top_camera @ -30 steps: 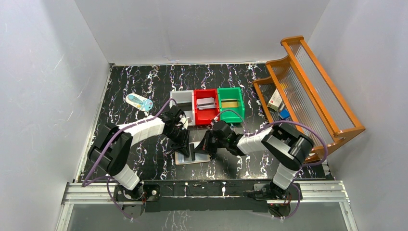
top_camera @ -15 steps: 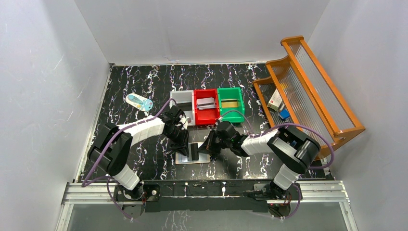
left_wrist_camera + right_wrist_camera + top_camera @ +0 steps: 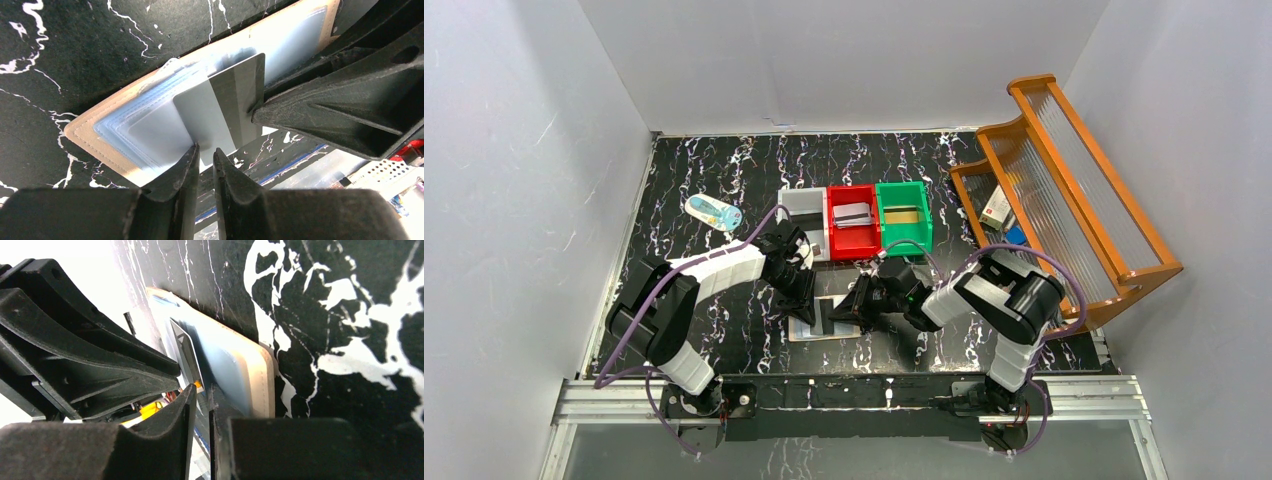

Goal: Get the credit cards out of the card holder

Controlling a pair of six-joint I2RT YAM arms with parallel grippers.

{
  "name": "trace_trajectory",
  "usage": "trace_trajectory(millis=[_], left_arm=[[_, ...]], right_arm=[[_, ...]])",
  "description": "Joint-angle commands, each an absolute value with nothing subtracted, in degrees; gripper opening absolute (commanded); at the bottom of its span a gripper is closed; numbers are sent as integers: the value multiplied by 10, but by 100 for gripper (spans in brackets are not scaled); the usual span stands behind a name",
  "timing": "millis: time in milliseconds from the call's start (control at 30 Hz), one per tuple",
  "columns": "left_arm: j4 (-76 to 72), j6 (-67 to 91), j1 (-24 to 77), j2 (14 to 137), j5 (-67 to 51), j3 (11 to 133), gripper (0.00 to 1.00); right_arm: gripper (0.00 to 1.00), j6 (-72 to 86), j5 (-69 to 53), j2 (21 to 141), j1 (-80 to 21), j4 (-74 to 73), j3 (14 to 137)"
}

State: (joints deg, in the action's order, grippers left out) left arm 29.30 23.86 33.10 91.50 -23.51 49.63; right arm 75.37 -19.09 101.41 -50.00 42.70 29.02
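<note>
— What is different for us since a second ago?

— From above, our right arm has folded in. Its elbow has drawn toward the middle, and the right gripper [image 3: 201, 395] sits at about the same height against the card holder [image 3: 150, 125]. Our left arm has not shifted. The holder lies open on the same patch of the black marbled table [image 3: 60, 50].

— Do we have the card out?

— Not yet. The silvery credit card [image 3: 220, 110] stands tilted up from the pale blue pocket, with its lower part tucked in. Our right fingertips touch one edge of it. Their own camera shows only a thin slit between them, with the card's end just above it. We cannot tell whether they pinch the card or have let it go.

— And our left gripper [image 3: 205, 160]?

— Its jaws stand almost together with a narrow gap, right at the card's other edge, over the holder. We cannot tell whether they bear on the card.

— What does that mean for us?

— A grey card [image 3: 854, 214] lies in the red bin [image 3: 833, 225] and a gold card [image 3: 902, 214] in the green bin [image 3: 926, 220]. So we judge this is the last one. The right gripper's new angle reads to us as a fresh try at the grip. We think the card wants a firm pinch and a pull along the pocket, with the holder kept down.
</note>
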Motion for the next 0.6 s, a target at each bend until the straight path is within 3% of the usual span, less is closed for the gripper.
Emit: trace_trajectory(millis=[0,300,400,567], left_arm=[[307,230,332,925,-213,476,16],[302,230,333,929,-219,475,15],[302,230,332,927,-220,473,15],[302,231,332,923,-216,475,15]], right_arm=[[25,780,-217,1035,-499,512,285],[25,759,-216,1037,-499,490,304],[21,760,-214,1036,-499,500,302],[5,751,-206,1020,-499,478,300]])
